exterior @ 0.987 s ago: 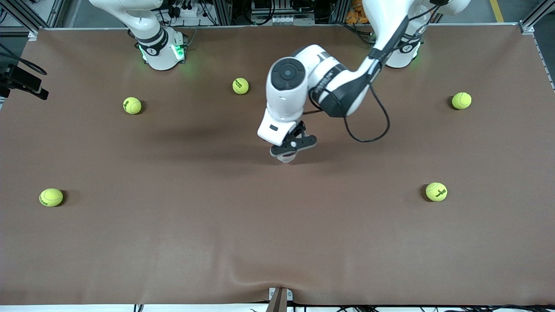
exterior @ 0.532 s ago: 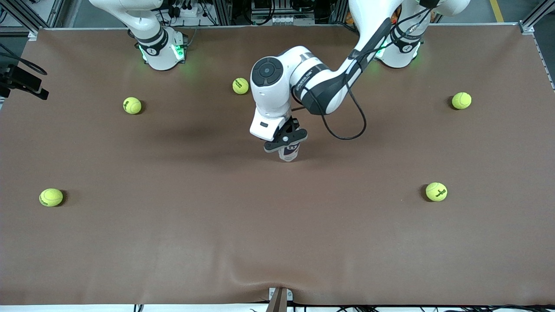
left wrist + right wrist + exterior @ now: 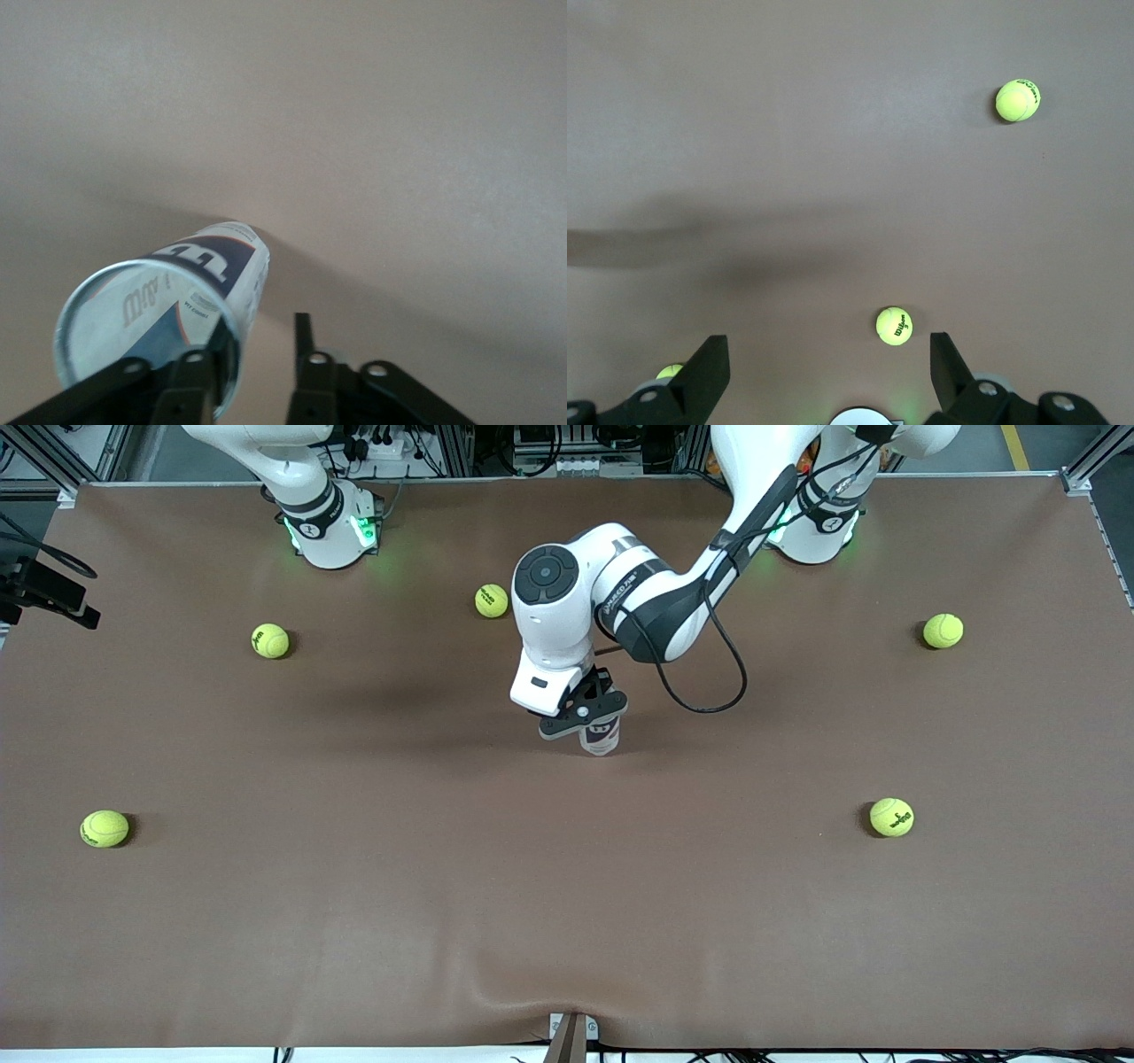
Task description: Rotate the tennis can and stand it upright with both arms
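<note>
One tennis can (image 3: 601, 737), five yellow-green tennis balls counted on the table (image 3: 567, 921): (image 3: 492, 600), (image 3: 269, 640), (image 3: 943, 631), (image 3: 104, 828), (image 3: 891, 817), two white robot arms (image 3: 620, 593) (image 3: 292, 469), one black gripper noted at table edge.

five yellow-green tennis balls (image 3: 492, 600) lie well apart on the brown table (image 3: 354, 921) — none touching.

A high front camera looks down across the whole brown desk (image 3: 354, 921) toward the robot bases. The left wrist camera looks closely down at the desk's middle; the right wrist camera views desk from high up, sharing its surface.
</note>
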`<act>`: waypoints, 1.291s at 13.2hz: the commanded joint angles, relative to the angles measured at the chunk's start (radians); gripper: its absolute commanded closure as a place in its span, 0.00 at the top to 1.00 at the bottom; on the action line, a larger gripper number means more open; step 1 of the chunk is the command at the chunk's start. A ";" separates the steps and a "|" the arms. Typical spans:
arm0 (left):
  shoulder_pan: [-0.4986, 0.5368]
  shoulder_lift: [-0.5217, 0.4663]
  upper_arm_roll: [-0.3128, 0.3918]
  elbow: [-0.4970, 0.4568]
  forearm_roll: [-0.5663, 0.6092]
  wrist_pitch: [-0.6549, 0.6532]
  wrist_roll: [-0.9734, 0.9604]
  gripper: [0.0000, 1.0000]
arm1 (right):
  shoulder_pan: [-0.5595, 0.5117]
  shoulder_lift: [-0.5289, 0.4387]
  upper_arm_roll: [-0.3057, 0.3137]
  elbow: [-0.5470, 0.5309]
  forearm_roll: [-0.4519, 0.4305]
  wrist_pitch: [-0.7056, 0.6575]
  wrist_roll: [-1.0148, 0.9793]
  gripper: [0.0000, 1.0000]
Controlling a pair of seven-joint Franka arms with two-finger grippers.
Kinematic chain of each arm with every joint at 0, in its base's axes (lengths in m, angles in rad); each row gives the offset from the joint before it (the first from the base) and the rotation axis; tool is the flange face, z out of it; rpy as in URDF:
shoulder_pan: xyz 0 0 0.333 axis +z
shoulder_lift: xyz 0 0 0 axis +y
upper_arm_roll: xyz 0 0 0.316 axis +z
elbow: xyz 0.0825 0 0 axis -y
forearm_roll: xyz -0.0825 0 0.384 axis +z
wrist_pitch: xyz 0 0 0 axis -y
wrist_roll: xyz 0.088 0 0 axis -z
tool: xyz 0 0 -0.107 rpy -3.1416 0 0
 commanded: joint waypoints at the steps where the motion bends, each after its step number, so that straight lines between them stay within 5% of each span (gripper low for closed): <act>1: -0.005 0.006 0.003 0.004 0.025 0.041 -0.069 0.95 | -0.007 -0.001 0.003 0.006 0.018 -0.002 0.015 1.00; 11: 0.073 -0.127 -0.006 0.010 0.010 -0.038 -0.042 1.00 | -0.011 -0.001 0.003 0.006 0.019 0.012 0.015 1.00; 17: 0.254 -0.198 -0.005 0.007 -0.031 -0.076 0.282 1.00 | -0.010 -0.001 0.003 0.006 0.019 0.012 0.013 1.00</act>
